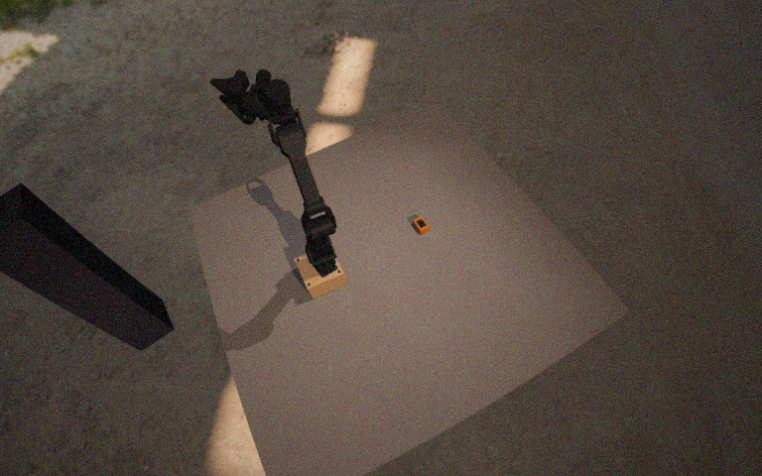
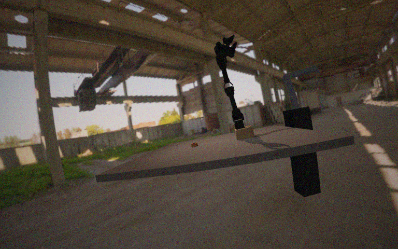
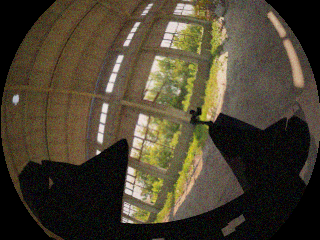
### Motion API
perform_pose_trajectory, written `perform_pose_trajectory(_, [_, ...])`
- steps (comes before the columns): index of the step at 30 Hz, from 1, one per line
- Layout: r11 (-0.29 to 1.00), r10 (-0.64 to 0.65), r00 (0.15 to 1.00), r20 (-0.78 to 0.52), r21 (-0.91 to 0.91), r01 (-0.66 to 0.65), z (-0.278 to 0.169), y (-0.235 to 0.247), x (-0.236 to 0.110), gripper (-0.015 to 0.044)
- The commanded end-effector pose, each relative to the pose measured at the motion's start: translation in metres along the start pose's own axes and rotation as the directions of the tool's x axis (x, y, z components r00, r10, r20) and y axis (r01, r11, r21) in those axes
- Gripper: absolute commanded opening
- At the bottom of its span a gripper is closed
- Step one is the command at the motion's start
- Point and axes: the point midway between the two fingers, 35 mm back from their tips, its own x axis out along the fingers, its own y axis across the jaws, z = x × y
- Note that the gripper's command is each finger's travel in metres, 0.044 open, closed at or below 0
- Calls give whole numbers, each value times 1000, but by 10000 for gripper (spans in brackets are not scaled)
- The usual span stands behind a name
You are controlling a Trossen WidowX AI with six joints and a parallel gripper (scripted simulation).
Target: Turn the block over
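A small orange block (image 1: 421, 224) (image 2: 194, 144) lies on the grey table (image 1: 449, 347) (image 2: 223, 163), with a dark marked square on its upper face. My gripper (image 1: 227, 83) (image 2: 230, 41) (image 3: 170, 136) is open and empty, raised high at the end of the upright arm, far above and behind the block. In the wrist view the two dark fingers stand wide apart and only windows, trees, grass and grey ground show between them; the block is not in that view.
The arm stands on a wooden base (image 1: 319, 278) (image 2: 244, 132) on the table. A tall black box (image 1: 83, 275) (image 2: 302, 147) stands beside the table's edge. The table's front edge (image 2: 205, 165) is a thin dark slab.
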Motion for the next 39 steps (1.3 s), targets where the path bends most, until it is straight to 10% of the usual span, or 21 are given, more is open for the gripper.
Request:
perform_pose_trajectory(1, [1000, -4, 1000, 7, 1, 4, 2, -2, 0, 426])
perform_pose_trajectory(18, [866, -466, 749, 472, 67, 496, 159, -176, -54, 440])
perform_pose_trajectory(39, [312, -861, 22, 507, 494, 812, 229, -343, -310, 440])
